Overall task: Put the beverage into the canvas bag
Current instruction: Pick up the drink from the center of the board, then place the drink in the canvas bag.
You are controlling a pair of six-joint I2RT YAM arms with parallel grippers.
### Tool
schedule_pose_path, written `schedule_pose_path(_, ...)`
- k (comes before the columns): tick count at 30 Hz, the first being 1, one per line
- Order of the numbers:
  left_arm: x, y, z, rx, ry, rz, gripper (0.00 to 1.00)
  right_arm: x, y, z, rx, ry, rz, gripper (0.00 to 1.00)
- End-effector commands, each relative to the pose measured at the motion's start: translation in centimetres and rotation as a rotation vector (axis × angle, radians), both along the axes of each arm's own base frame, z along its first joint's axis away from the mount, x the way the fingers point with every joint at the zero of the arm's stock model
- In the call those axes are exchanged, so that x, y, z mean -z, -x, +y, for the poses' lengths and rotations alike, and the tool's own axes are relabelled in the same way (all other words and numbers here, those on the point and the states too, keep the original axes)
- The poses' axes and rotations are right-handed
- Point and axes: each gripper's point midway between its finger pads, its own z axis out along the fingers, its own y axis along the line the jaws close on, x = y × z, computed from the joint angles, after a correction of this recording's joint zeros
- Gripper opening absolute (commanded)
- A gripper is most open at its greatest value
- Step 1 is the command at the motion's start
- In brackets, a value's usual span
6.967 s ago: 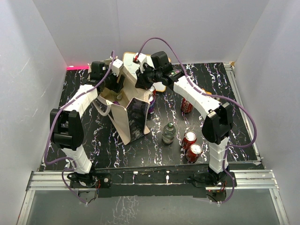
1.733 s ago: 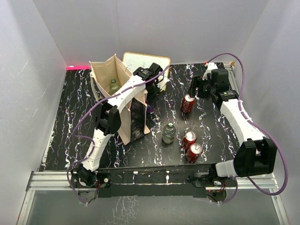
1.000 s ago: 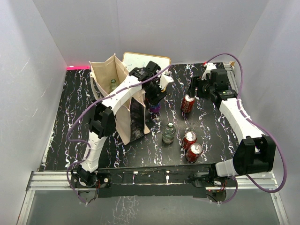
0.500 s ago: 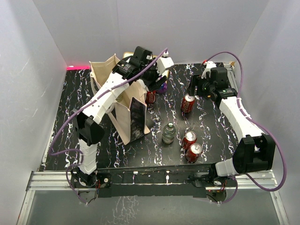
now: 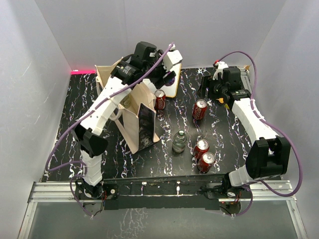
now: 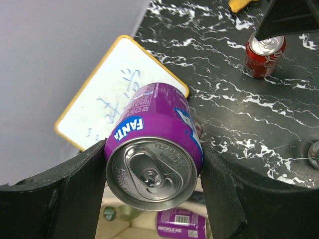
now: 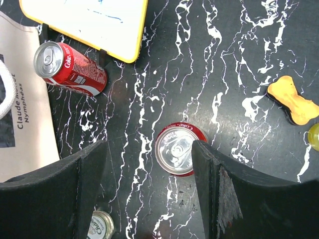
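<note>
I pinch the purple can (image 6: 154,149) in my left gripper (image 6: 149,196) to the right of the canvas bag's mouth, not yet over it, my right gripper (image 7: 148,167) spread over a red can (image 7: 175,150).

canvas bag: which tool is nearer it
Left. The left tool, gripping a purple can, is just to the right of the canvas bag's opening; the right tool hovers over a red can well aside.

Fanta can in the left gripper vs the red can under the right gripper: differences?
The Fanta can is purple; the red can has red sides. The Fanta can is clamped in the left gripper, off the table; the red can stands upright on the table, untouched below the open right gripper. Both are unopened, tabs flat.
</note>
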Motion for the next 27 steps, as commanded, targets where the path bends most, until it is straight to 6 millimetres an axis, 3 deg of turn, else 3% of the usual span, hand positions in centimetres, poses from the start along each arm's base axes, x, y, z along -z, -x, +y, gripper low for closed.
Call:
schedule_pose_path(1, -10.7, 3.2, 4.3, -0.047, 0.123, -0.239, 0.00, -3.9, -1.6, 0.8, -0.020, -0.038, -0.108, 0.71)
schedule_pose_path(8, -13.3, 5.2, 10.6, -0.137, 0.201, -0.241, 0.00, -4.5, -1.4, 2.2, -0.062, -0.018, -0.124, 0.71)
schedule_pose_path(14, -9.4, 6.8, 15.1, -0.221, 0.182, -0.135, 0.00, -5.4, -1.9, 3.9, -0.101, 0.003, -0.153, 0.71)
schedule_pose_path(17, -6.8, 7.1, 15.5, -0.223, 0.161, -0.058, 0.00, -6.7, -2.3, 5.2, -0.134, 0.006, -0.188, 0.71)
schedule_pose_path(20, -5.6, 7.5, 15.0, -0.199, 0.160, -0.004, 0.00, -7.3, -2.5, 6.6, -0.166, 0.014, -0.209, 0.71)
schedule_pose_path(27, -3.0, 5.4, 14.4, -0.231, 0.106, 0.145, 0.00, -7.1, -1.9, 8.4, -0.210, 0.047, -0.230, 0.72)
